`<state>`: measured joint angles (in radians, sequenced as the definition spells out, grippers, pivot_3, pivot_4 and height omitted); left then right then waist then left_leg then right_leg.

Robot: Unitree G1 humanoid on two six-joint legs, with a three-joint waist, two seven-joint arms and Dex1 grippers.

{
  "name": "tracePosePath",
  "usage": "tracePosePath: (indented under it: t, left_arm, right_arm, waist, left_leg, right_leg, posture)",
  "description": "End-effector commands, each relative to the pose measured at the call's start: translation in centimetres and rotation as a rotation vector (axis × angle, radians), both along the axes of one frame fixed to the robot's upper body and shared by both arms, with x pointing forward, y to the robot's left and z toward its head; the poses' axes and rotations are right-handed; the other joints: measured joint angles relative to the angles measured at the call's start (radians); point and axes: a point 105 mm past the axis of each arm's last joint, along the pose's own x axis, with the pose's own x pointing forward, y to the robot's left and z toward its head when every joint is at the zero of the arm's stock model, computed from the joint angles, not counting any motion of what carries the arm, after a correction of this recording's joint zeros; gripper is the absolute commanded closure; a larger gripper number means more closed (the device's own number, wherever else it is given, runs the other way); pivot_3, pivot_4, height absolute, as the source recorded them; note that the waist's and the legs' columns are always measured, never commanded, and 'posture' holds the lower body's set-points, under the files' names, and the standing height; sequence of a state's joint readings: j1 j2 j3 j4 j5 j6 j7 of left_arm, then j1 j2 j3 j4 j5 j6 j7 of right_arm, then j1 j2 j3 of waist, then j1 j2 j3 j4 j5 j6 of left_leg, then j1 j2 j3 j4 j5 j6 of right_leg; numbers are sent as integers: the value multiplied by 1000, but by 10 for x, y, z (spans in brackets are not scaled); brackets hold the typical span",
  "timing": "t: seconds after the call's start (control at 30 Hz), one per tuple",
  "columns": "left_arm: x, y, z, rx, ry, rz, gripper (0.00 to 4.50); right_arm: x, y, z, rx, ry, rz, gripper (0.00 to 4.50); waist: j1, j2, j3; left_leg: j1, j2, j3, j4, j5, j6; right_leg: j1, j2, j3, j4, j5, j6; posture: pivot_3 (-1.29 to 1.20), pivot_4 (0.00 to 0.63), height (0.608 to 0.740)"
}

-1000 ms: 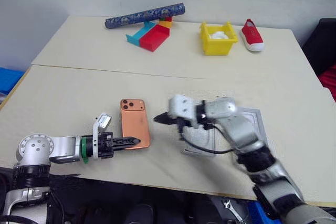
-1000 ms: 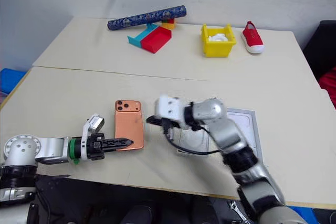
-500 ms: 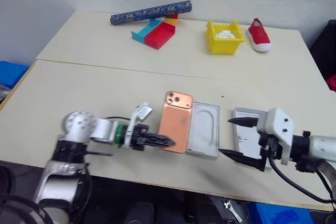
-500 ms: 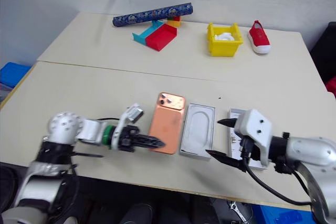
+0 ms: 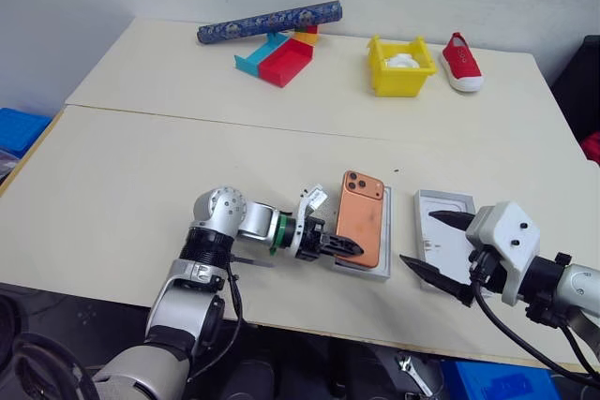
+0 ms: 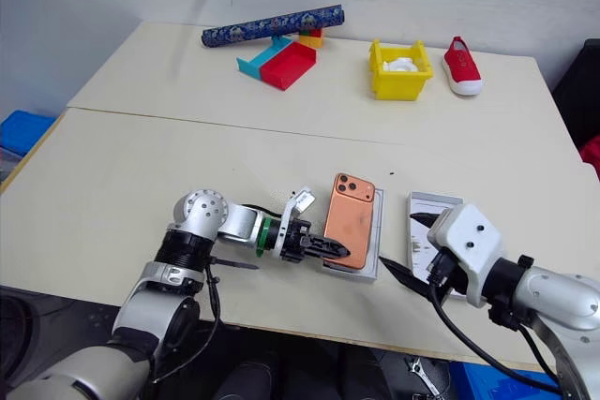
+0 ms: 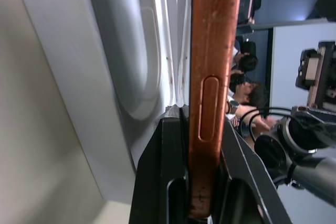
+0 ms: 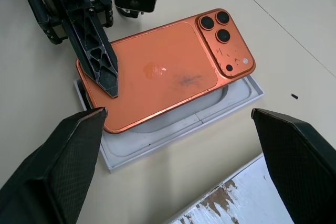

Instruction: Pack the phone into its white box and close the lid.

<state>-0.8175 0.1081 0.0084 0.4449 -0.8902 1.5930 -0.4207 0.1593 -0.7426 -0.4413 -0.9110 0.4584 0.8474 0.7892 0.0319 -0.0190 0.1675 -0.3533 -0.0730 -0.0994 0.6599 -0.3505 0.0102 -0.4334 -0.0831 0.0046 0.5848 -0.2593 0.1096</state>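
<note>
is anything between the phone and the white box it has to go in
The phone, shut in the left gripper, sits over the white box's recessed base beside the lid. The open right gripper hangs over the lid's side nearest the phone, out of its path.

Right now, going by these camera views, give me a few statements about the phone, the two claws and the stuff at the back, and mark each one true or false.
1. The left claw is shut on the edge of the phone. True.
2. The right claw is shut. False: its fingers stand wide apart and hold nothing.
3. The phone's camera lenses face up, and a white tray lies beneath it. True.
4. The red shoe sits inside the yellow bin. False: it lies on the table beside the bin.
</note>
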Motion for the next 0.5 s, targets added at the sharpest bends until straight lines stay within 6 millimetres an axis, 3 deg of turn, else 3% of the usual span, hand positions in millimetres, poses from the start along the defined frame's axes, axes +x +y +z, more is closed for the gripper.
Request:
tracePosePath:
  t: [0.03, 0.33, 0.4, 0.5]
  left_arm:
    - [0, -9, 13, -45, -20, -25, 4391]
    - [-6, -12, 5, 0, -8, -62, 4391]
    - [-8, -12, 7, -17, -7, -76, 3636]
    - [-12, -14, 14, -38, -27, -112, 2863]
  right_arm:
    - [-3, 3, 10, -19, -59, 8, 0]
    - [-2, 2, 11, -12, -67, -2, 0]
    - [-1, 2, 11, -11, -66, -4, 0]
    - [-1, 2, 10, -4, -66, -8, 0]
  waist:
    - [3, 0, 0]
    - [21, 0, 0]
    - [21, 0, 0]
    - [21, 0, 0]
  left_leg:
    - [0, 0, 0, 0, 0, 0]
    - [0, 0, 0, 2, 0, 0]
    - [0, 0, 0, 2, 0, 0]
    - [0, 0, 0, 3, 0, 0]
  right_leg:
    - [0, 0, 0, 0, 0, 0]
    - [0, 0, 0, 1, 0, 0]
    - [1, 0, 0, 1, 0, 0]
    - [1, 0, 0, 2, 0, 0]
  posture:
    - [0, 150, 740]
    - [0, 150, 740]
    - [0, 150, 740]
    - [0, 150, 740]
